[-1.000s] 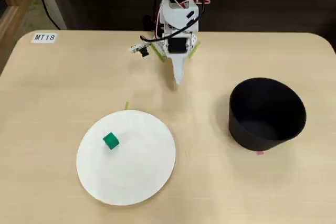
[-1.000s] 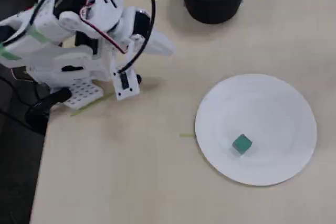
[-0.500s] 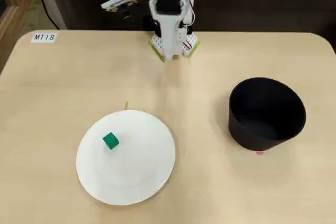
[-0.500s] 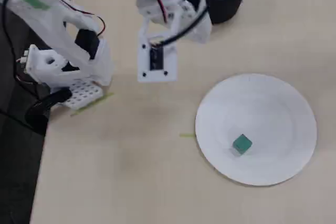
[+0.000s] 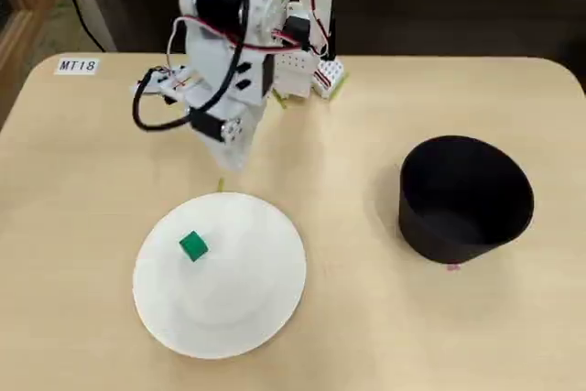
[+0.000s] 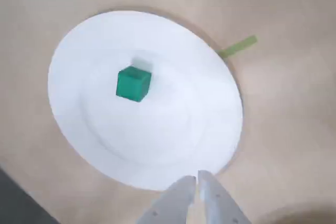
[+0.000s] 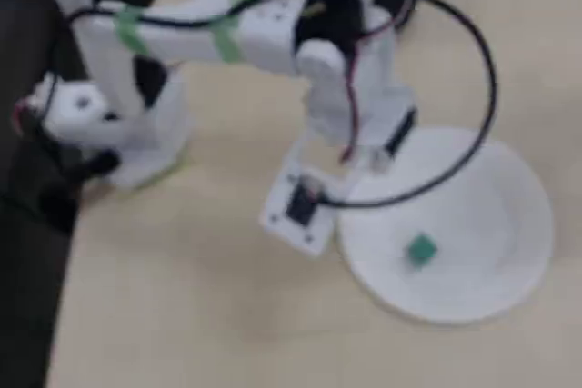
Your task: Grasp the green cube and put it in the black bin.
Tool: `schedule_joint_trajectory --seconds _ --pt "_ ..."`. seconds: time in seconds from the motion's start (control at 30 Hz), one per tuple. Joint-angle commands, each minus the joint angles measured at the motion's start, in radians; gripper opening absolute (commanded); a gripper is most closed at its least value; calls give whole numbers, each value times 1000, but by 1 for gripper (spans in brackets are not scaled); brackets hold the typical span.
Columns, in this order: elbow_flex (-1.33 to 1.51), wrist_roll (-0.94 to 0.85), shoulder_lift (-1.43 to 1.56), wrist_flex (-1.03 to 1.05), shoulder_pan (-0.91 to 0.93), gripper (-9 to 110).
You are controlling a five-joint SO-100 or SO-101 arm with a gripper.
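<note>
The green cube (image 5: 192,246) lies on the left part of a white plate (image 5: 256,318). It also shows in the wrist view (image 6: 133,84) and in the other fixed view (image 7: 420,249). My gripper (image 5: 235,155) hangs above the table just beyond the plate's far rim, well clear of the cube. In the wrist view the gripper (image 6: 198,178) has its fingertips together over the plate's rim (image 6: 157,179) and holds nothing. The black bin (image 5: 462,199) stands empty at the right in a fixed view, far from the gripper.
A strip of green tape (image 6: 239,47) lies on the table by the plate's edge. A white label (image 5: 76,66) marked MT18 is at the far left. The arm's base and cables (image 5: 293,52) stand at the back of the table.
</note>
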Motion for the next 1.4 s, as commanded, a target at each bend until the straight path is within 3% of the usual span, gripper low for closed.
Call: schedule_joint_trajectory --seconds 0.0,0.3,1.37 --pt "-74 -18 -49 2 41 0" --pt "-282 -133 -256 78 91 25" --pt "-457 -46 -543 52 48 29"
